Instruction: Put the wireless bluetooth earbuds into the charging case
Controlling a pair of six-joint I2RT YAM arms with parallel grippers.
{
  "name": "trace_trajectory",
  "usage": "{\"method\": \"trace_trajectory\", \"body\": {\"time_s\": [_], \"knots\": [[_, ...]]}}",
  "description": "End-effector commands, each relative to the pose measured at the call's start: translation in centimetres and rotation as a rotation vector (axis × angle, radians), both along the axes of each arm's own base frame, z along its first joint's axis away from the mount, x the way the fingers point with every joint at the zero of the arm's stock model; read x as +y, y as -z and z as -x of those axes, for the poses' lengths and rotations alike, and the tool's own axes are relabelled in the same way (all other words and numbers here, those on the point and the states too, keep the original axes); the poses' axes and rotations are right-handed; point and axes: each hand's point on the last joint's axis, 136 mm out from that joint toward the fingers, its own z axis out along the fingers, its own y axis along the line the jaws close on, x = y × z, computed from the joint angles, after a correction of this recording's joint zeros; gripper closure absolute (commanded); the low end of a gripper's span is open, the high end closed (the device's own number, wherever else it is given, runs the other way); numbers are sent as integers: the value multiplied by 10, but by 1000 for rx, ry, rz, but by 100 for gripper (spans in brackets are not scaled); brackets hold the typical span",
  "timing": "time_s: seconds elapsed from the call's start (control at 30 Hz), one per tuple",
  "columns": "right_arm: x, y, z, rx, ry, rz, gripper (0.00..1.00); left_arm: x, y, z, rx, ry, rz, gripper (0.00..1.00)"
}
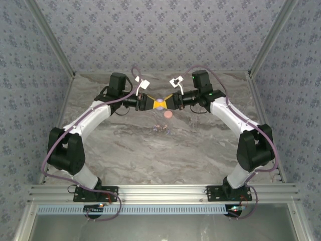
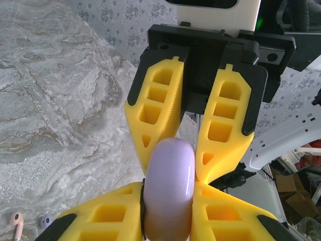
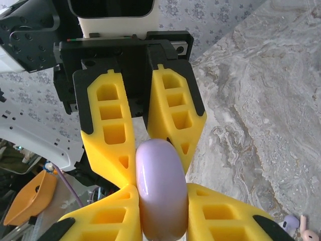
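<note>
**Clamped from both sides in mid-air: the charging case (image 2: 169, 191)**

Toward the middle of the marbled worktop (image 1: 150, 165) we see two lilac earbuds (image 2: 45, 221) and two pinkish earbuds (image 2: 16, 223). They lie close together, and nothing is touching them. Just beyond them, at about 1 o'clock, sits a small pink disc (image 1: 168, 114).

Farther back, the charging case hangs above the surface between the two arms. The left hand (image 1: 151, 104) reaches in from 9 o'clock and the right hand (image 1: 167, 103) from 3 o'clock. Each is clenched on its own end of the lilac shell, and their yellow fingertips almost meet around it.

We judge that the case is held this way so one hand can steady the body while the other works the lid. We can make out no open seam, so to us the case looks closed, with no earbud inside. The shell is smooth and rounded, so it could slip out of the grip if the hands pull unevenly.
</note>
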Motion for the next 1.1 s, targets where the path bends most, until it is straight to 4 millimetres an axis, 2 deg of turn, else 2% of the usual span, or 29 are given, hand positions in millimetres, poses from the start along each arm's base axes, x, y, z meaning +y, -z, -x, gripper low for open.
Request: {"method": "trace_trajectory", "body": {"time_s": [0.0,0.2,0.63,1.07], "knots": [[2,-15,3,-23,-18,-32,81,-1,-29,5,-91,9,35,76],[-2,-18,-3,-18,4,-44,84,-1,-30,10,-85,36,49,67],[-3,-22,-1,-19,-3,-42,86,3,-25,17,-86,38,28,56],[-6,-17,-8,-10,44,-1,90,10,-23,14,-91,-14,4,67]]}}
